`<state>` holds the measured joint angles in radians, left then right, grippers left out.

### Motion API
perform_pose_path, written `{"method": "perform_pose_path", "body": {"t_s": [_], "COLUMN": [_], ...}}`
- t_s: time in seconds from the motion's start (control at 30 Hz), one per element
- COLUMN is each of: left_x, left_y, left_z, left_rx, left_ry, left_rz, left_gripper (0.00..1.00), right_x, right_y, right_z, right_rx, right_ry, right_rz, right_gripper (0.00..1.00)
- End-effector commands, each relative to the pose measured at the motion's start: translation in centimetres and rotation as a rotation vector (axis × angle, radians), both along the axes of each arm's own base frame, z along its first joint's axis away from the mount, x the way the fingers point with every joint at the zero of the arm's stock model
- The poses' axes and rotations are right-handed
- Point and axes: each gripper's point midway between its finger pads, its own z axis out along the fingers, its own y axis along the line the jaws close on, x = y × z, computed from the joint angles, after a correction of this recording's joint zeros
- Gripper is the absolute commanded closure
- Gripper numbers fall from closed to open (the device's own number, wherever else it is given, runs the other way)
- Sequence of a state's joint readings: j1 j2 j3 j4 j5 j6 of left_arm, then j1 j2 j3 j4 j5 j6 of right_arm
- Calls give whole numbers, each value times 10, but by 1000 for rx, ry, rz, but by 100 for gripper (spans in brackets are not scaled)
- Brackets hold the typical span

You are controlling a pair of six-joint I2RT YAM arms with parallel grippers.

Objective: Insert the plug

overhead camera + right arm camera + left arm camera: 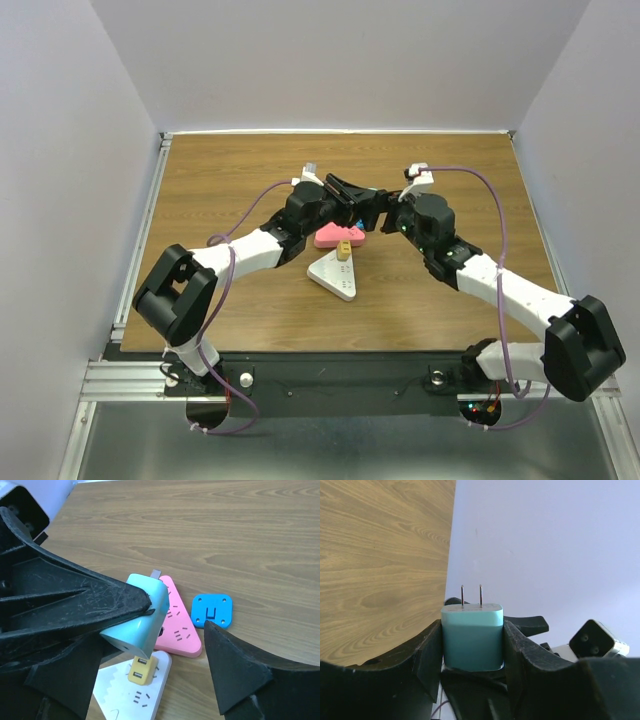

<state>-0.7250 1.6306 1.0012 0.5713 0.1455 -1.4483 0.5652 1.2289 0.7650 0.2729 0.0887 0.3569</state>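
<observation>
The left tool point(472, 630) squeezes the small teal plastic plug point(472, 642) by its sides, so the prongs stick out free. It hangs above the pink triangle socket block point(181, 626) on the bench point(230, 180) -- right tool point(383, 213) spread wide, close beside.

The left arm point(250, 250) and the right arm point(500, 285) both reach forward from their bases. They bend in toward each other, so the two claws almost meet in the middle. The left wrist is rolled onto its side. The left claw point(472, 625) squeezes a teal plug point(472, 642) tight between its two black fingers point(427, 655). The right claw point(384, 211) faces it with its fingers spread wide apart.
</observation>
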Motion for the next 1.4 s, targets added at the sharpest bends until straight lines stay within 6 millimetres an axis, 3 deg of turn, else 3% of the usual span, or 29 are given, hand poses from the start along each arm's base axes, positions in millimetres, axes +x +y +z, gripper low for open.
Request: {"method": "perform_pose_path", "body": {"t_s": [0.0,0.17,0.4,0.53,0.57,0.67,0.73,0.83,0.87,0.93,0.97,1.03,1.13,1.33,1.37], "left_x": [-9,-11,-13,-13,-14,-16,-17,-21,-21,-22,-23,-19,-16,-11,-7], "left_y": [-6,-5,-1,1,1,1,-1,-4,-3,0,2,8,16,44,55], "left_z": [45,44,39,38,37,39,41,38,37,34,31,36,43,47,38], "left_rx": [-98,-97,-102,-104,-102,-100,-97,-73,-64,-61,-48,-41,-12,21,66], "left_ry": [-85,-83,-64,-62,-62,-82,-109,-135,-143,-139,-141,-167,-215,-247,-256], "left_rz": [-31,-30,-15,-7,-7,-17,-38,-57,-57,-46,-40,-11,24,110,133], "left_gripper": [100,100,100,100,100,100,100,78,61,43,27,12,1,1,1], "right_x": [9,10,15,17,18,22,25,30,31,33,34,34,33,24,21], "right_y": [14,18,10,5,4,-5,-7,-10,-11,-15,-15,-16,-17,-16,-16], "right_z": [38,45,46,45,43,39,35,34,34,37,38,40,39,48,45], "right_rx": [39,19,-14,-26,-32,-45,-46,-62,-73,-90,-92,-105,-112,-115,-140], "right_ry": [-142,-180,-189,-185,-178,-155,-135,-120,-121,-130,-134,-138,-133,-127,-99], "right_rz": [-14,-56,-137,-173,-180,-241,-268,-300,-307,-326,-327,-326,-329,-276,-254], "right_gripper": [18,39,54,73,84,100,100,100,100,100,99,100,100,100,100]}}
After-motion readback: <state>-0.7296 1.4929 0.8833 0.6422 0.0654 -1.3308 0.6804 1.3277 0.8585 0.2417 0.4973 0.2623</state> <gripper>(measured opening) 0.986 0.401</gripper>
